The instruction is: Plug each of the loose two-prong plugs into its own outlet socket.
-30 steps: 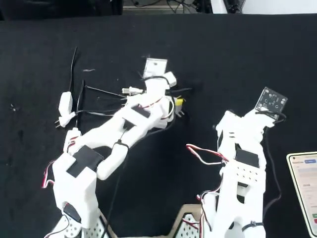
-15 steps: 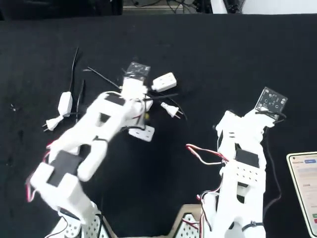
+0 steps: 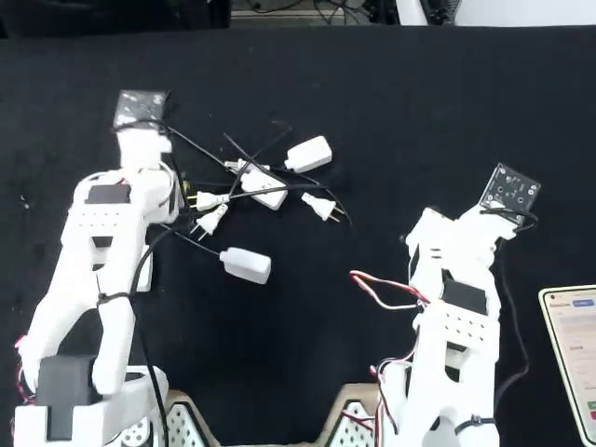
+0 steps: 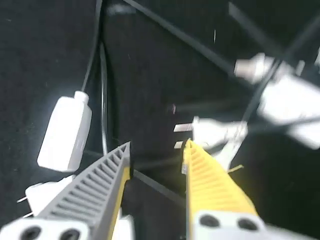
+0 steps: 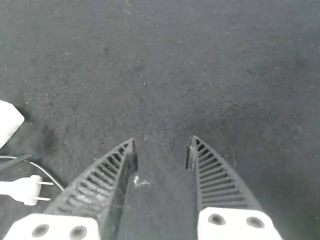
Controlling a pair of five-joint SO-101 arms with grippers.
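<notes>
My left gripper is open, one grey finger and one yellow finger, hovering just above the black table. A white two-prong plug lies right by the yellow fingertip, prongs toward the gap. A white socket block on a black cord lies beside the grey finger. From above, the left arm stands at the left of a tangle with plugs and socket blocks. My right gripper is open over bare table, with a plug off to one side.
Black cords criss-cross the pile. A phone lies at the table's right edge beside the right arm. Bare black table stretches across the far side and between the two arms.
The left arm has swung from the middle of the pile to its left side. Plugs, cords and socket blocks shifted with it. The right arm has kept still.
</notes>
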